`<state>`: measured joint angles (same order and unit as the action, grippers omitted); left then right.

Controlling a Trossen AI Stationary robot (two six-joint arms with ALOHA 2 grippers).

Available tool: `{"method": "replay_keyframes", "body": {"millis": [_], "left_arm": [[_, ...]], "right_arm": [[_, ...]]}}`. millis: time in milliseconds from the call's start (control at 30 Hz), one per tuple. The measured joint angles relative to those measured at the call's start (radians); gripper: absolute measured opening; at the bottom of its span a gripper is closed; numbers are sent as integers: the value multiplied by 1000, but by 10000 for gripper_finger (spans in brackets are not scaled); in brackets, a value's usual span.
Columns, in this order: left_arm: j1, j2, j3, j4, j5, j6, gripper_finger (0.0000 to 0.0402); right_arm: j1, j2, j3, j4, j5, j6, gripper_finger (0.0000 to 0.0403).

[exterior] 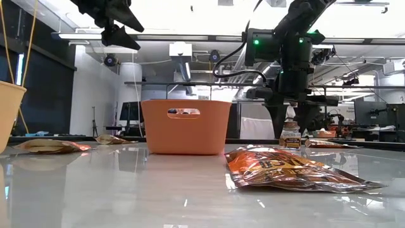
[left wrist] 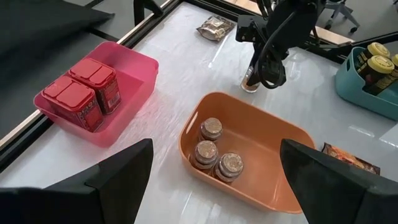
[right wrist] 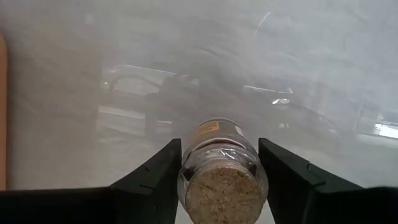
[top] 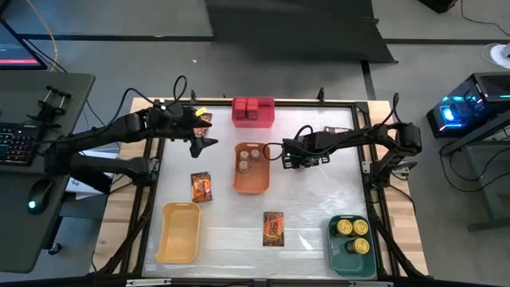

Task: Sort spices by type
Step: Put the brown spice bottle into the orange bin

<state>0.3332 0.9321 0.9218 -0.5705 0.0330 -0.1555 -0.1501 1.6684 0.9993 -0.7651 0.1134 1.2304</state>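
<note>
Two dark fingers of the right gripper [right wrist: 219, 171] clasp a small cork-lidded glass jar [right wrist: 221, 167] standing on the glossy white worktop [top: 311, 199] beside the orange plastic bin [top: 252, 168]; left gripper [top: 203, 131] hovers splayed.

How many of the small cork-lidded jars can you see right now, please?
4: three lie together in the orange bin, namely jars at and; one jar stands on the table beside it, gripped by the right hand.
</note>
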Motion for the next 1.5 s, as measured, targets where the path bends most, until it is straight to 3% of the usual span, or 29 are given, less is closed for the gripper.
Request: {"method": "replay_keyframes", "body": {"millis": [600, 767, 900, 1233, 1500], "left_arm": [[0, -9, 0, -3, 1, 47, 337], [0, -48, 0, -1, -2, 61, 337], [0, -93, 0, -1, -11, 55, 337], [0, -252, 39, 5, -20, -53, 337], [0, -291, 40, 14, -68, -60, 337]], "right_arm": [[0, 2, 28, -57, -6, -67, 176], [0, 2, 137, -199, 57, -175, 176], [0, 2, 226, -216, 69, -243, 176], [75, 13, 444, 80, 54, -552, 176], [72, 260, 661, -14, -28, -706, 176]]}}
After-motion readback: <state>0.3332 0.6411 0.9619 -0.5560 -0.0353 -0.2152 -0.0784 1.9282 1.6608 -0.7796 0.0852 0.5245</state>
